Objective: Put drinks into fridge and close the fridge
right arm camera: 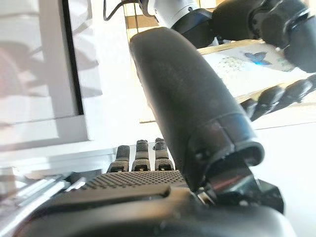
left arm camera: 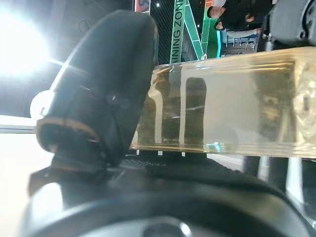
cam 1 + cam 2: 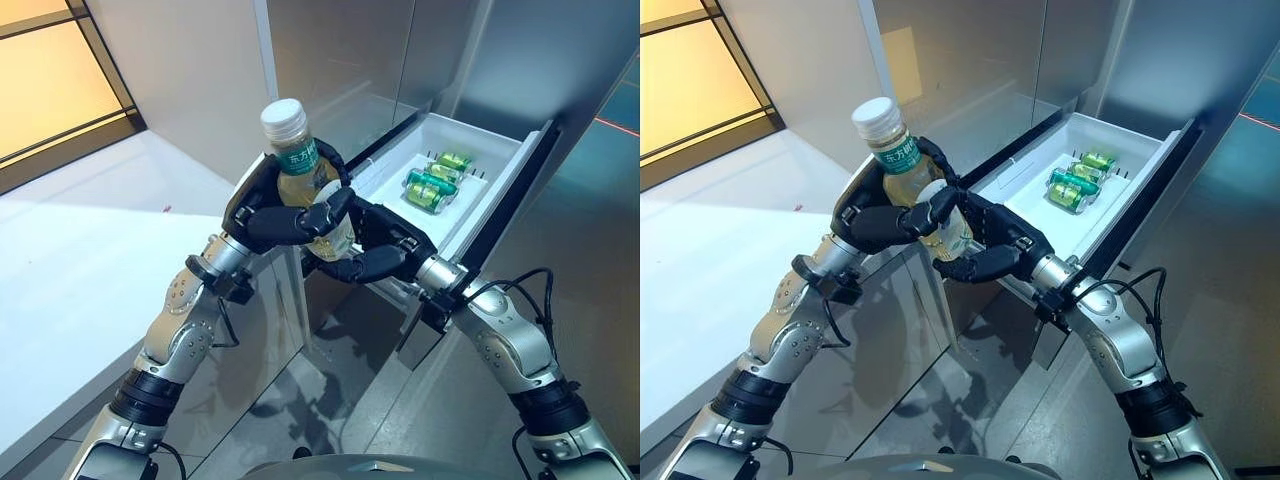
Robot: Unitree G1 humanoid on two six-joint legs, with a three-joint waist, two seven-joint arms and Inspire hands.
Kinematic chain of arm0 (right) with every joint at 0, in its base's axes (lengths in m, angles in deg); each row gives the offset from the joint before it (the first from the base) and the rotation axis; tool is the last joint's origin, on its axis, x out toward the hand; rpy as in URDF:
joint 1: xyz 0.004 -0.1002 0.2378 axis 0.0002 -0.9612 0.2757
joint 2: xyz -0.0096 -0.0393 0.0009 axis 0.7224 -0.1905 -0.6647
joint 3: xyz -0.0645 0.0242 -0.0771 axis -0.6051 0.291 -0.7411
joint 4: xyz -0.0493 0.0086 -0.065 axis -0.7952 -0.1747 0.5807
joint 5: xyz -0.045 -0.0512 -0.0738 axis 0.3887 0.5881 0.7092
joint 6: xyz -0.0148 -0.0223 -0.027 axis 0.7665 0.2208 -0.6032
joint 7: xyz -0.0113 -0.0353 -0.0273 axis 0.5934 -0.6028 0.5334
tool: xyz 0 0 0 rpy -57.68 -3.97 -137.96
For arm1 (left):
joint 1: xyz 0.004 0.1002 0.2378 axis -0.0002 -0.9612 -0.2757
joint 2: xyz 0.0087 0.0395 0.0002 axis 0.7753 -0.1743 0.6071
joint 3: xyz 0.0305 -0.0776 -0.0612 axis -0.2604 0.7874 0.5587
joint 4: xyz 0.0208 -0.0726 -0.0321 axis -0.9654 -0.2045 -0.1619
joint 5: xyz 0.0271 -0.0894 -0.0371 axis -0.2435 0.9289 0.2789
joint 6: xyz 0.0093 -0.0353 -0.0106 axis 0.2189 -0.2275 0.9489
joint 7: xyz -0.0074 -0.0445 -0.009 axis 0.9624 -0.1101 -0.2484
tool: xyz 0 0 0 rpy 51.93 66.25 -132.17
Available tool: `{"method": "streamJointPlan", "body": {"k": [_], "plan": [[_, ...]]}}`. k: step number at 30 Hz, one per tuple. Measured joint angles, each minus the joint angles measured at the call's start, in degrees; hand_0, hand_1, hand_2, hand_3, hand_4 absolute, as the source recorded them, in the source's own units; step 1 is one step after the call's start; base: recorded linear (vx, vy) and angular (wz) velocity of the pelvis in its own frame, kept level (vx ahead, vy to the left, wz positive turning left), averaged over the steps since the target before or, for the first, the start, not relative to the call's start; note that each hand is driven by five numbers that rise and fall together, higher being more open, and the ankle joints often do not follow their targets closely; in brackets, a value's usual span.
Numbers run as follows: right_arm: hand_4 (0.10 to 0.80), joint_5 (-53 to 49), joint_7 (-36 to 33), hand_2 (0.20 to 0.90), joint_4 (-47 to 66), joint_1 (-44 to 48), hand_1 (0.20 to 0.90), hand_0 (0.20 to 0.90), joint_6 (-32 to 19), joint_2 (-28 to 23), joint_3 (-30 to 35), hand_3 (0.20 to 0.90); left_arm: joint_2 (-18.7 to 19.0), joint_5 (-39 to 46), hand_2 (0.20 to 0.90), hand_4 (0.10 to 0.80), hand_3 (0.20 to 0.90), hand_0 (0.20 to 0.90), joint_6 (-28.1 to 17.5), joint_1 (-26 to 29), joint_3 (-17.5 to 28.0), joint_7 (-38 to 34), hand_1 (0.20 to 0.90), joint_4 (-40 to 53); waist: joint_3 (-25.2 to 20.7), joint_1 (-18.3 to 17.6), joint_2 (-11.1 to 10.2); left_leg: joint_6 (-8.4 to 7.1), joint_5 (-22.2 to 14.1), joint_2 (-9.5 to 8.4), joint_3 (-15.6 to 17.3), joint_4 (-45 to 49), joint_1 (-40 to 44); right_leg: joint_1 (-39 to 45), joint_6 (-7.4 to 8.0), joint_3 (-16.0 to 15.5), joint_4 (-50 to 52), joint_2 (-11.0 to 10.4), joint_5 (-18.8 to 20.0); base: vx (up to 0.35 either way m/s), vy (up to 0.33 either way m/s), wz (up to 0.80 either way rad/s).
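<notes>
My left hand (image 3: pixel 262 222) is shut on a clear bottle (image 3: pixel 297 172) of pale yellow tea with a white cap and green label, held upright in the air in front of the fridge. In the left wrist view the bottle (image 2: pixel 237 108) lies across the palm beside the thumb (image 2: pixel 108 98). My right hand (image 3: pixel 385 245) is close against the bottle's lower end, its fingers (image 3: pixel 345 268) spread open beside the base. In the right wrist view nothing lies between its thumb (image 1: pixel 187 98) and its fingers. Behind the hands, a white fridge drawer (image 3: pixel 400 160) stands pulled out.
Several green cans (image 3: pixel 432 190) lie in the drawer's far right part. The drawer's dark front panel (image 3: pixel 510 195) juts out to the right. Steel fridge doors (image 3: pixel 330 60) rise behind. A white counter (image 3: pixel 80 230) runs along the left.
</notes>
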Motion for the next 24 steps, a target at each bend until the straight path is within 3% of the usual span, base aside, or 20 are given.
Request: {"method": "streamJointPlan", "body": {"k": [11, 24], "plan": [[0.800, -3.2, -1.1, 0.900, 0.0, 0.3, 0.900, 0.900, 1.5, -0.6, -5.7, 0.900, 0.8, -3.7, 0.300, 0.100, 0.200, 0.300, 0.8, 0.1, -5.3, -3.8, 0.300, 0.0, 0.0, 0.0, -0.1, -0.02, 0.0, 0.02, 0.4, 0.0, 0.0, -0.1, 0.00, 0.2, 0.0, 0.0, 0.0, 0.000, 0.000, 0.00], [0.800, -3.2, -2.5, 0.900, 0.1, 3.9, 0.900, 0.900, 1.5, -2.4, -6.4, 0.900, 2.4, -8.3, 0.300, 0.100, 0.200, 0.300, 2.1, 0.7, -6.5, -6.2, 0.300, 0.0, 0.1, 0.0, -0.1, -0.07, -0.1, 0.03, 0.8, 0.0, 0.0, -0.2, 0.01, 0.4, 0.0, 0.0, 0.0, 0.002, 0.000, -0.01]]}}
